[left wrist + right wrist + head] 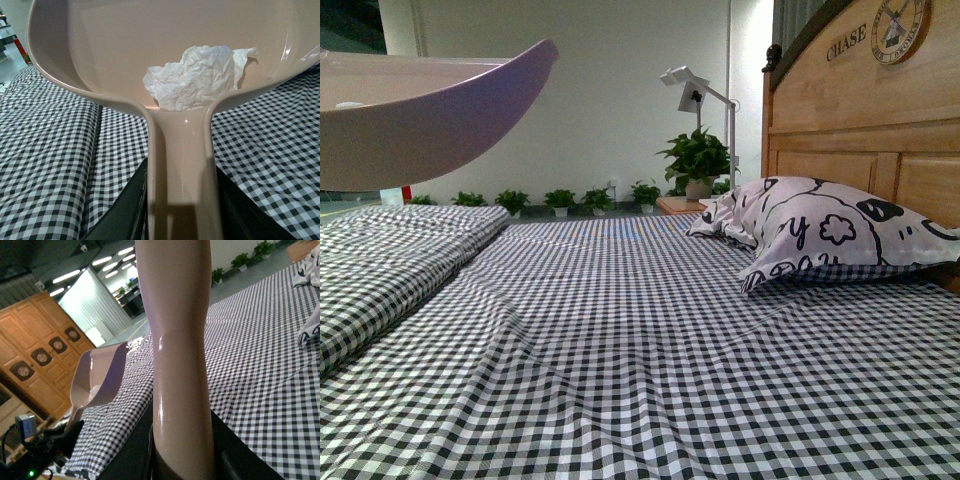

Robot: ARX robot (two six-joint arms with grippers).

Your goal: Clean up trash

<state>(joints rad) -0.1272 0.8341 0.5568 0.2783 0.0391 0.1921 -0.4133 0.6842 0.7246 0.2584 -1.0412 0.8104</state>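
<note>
Dustpan [125, 45] handle in left gripper's [181, 210] clamp, trash [192, 77] inside; right gripper [182, 450] clamping another handle.

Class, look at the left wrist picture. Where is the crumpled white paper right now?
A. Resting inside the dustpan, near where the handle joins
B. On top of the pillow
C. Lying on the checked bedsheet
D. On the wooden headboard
A. The left wrist view shows the crumpled paper sitting inside the pale dustpan, close to where its handle begins, with the checked bedsheet below it.
</note>
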